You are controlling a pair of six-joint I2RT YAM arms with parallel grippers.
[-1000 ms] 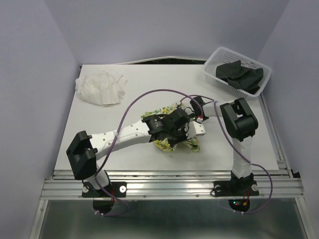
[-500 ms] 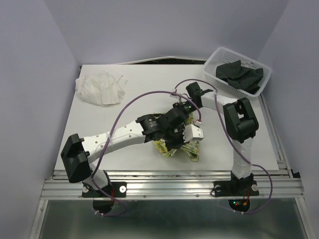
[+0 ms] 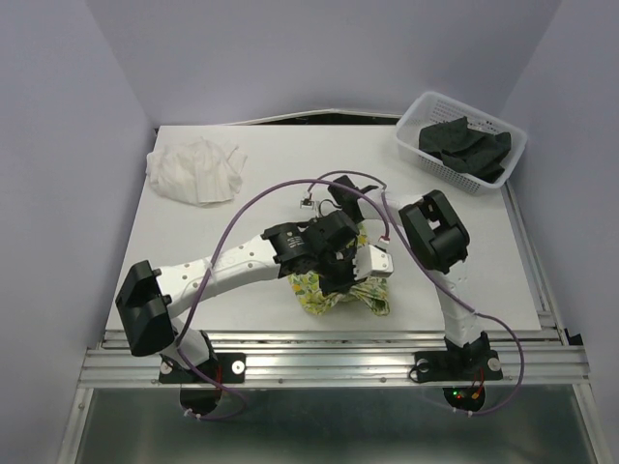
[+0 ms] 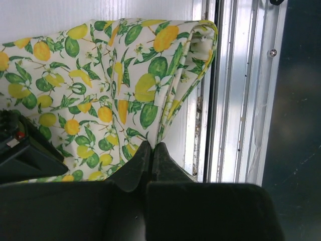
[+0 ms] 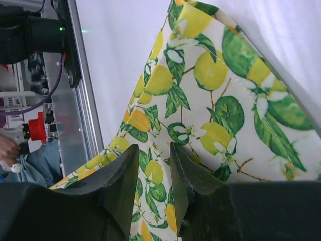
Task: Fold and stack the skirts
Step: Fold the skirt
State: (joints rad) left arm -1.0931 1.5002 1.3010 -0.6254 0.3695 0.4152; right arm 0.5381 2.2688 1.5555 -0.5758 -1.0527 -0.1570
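The left arm (image 3: 242, 266) and right arm (image 3: 456, 300) share white links and bulky black joints. A purple cable (image 3: 261, 194) loops along each. Bases (image 3: 455, 365) are black, with red and green lights under the right one. The left gripper (image 4: 152, 145) and right gripper (image 5: 153, 148) have black wedge fingers.

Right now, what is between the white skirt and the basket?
Only bare table. The top view shows nothing lying between the white skirt and the basket.

Overhead view: bright, even, diffuse light; faint soft shadows on the table (image 3: 261, 155). Wrist views: lemon-print skirt (image 4: 100, 90) sharp; dark foreground along bottom edges blurred; background soft.
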